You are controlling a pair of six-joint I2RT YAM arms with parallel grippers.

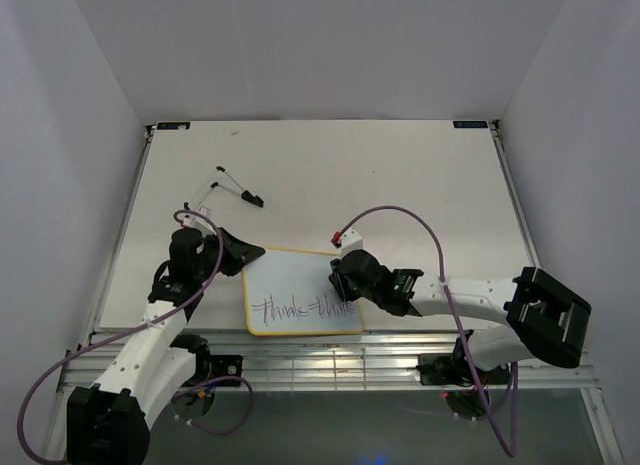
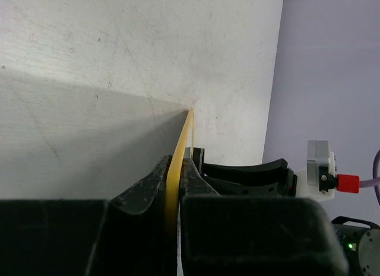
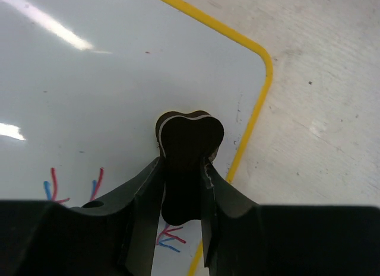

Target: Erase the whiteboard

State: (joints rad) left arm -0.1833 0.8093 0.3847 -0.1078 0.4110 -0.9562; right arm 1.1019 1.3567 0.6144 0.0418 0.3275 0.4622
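Observation:
The whiteboard (image 1: 300, 305), white with a thin yellow frame, lies near the table's front edge and bears red-purple handwriting (image 1: 300, 309). My left gripper (image 1: 243, 257) is shut on its upper-left corner. In the left wrist view the yellow frame (image 2: 183, 139) runs edge-on between the jaws of that gripper (image 2: 175, 169). My right gripper (image 1: 340, 280) is shut on a small black eraser (image 3: 189, 139) and holds it against the whiteboard (image 3: 119, 80) near its rounded corner (image 3: 261, 104). Red and blue strokes (image 3: 56, 190) show left of and under the fingers.
A small black pen-like object (image 1: 252, 198) and a thin wire piece (image 1: 220, 175) lie on the white table (image 1: 400, 175) behind the left gripper. A metal rail (image 1: 330, 365) runs along the front edge. The right arm's wrist (image 2: 249, 175) shows in the left wrist view.

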